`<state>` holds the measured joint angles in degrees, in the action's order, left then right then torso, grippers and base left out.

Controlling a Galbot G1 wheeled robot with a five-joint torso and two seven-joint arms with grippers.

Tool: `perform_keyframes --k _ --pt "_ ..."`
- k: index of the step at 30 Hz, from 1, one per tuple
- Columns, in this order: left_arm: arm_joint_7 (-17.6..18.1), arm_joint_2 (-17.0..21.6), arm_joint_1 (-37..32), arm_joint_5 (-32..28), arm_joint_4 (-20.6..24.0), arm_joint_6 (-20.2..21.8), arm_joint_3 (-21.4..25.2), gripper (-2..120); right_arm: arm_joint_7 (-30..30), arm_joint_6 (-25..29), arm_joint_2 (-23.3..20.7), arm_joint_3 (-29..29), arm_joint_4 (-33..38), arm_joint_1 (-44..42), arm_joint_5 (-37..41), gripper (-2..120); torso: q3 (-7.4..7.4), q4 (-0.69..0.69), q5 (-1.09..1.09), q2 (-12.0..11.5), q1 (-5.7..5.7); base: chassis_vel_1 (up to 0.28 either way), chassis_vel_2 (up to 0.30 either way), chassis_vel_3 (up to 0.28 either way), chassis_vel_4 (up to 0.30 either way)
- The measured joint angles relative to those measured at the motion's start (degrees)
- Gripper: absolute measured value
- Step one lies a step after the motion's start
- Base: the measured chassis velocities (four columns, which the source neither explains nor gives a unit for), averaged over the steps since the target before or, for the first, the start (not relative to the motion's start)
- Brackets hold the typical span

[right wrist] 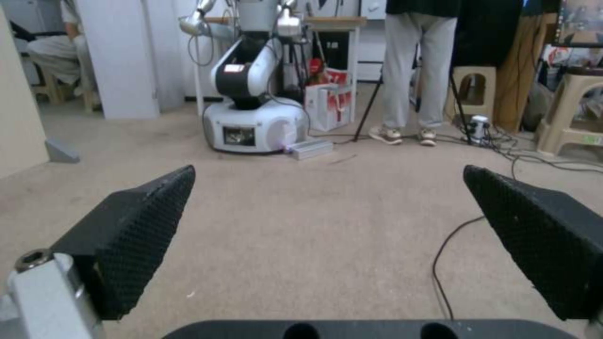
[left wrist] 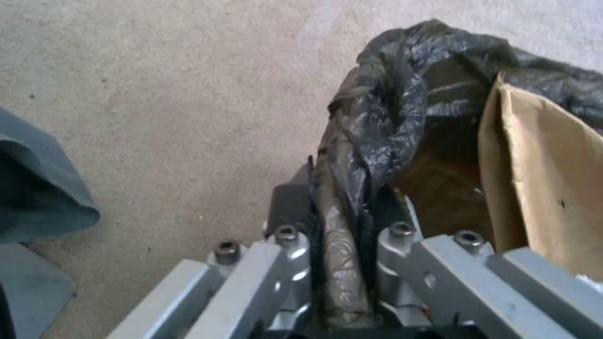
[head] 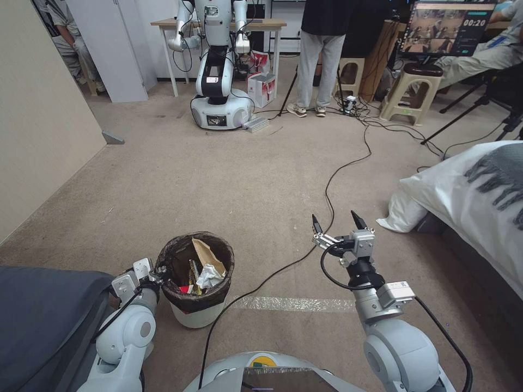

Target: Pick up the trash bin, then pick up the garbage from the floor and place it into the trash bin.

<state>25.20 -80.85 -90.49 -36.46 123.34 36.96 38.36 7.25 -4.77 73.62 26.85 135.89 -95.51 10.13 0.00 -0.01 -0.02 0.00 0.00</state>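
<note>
Carpeted robotics lab: second robot (head: 218, 65), monitor (head: 447, 27), floor cables (head: 348, 158).

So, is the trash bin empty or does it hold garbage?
It holds garbage: a brown paper bag and crumpled tissue sit inside the trash bin.

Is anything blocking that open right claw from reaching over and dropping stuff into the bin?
Nothing visible. The right claw hangs open and empty above bare carpet, with a black cable lying flat on the floor between. The trash bin has its mouth uncovered; the left claw grips its rim.

White trash bin (head: 192, 314) — dark liner (head: 218, 256); brown paper bag (head: 205, 253); beige carpet (head: 218, 185).
</note>
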Motion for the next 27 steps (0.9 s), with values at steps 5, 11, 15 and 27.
perform_keyframes --k 5,11,15,27 --pt "-0.22 0.11 -0.35 1.85 0.69 0.37 -0.32 30 0.00 -0.24 -0.06 -0.20 0.00 0.49 0.15 100 0.01 -0.01 -0.05 0.00 0.00 0.000 0.000 0.000 0.000" --pt "-0.37 0.27 -0.53 5.01 2.11 0.28 -0.23 54 0.02 -0.36 -0.20 -0.12 0.09 0.39 0.34 100 0.01 0.00 0.02 -0.01 0.00 0.000 0.000 0.000 0.000" --pt "-0.36 0.38 -0.71 5.64 3.02 0.23 -0.33 64 0.03 -0.37 -0.26 -0.08 0.14 0.38 0.40 100 0.01 0.01 0.01 -0.01 0.00 0.000 0.000 0.000 0.000" --pt "-1.81 1.81 -1.99 8.47 7.89 -0.67 0.52 100 0.15 -0.41 0.03 0.17 0.44 0.39 0.56 100 0.00 0.01 0.02 -0.01 0.00 0.000 0.000 0.000 0.000"
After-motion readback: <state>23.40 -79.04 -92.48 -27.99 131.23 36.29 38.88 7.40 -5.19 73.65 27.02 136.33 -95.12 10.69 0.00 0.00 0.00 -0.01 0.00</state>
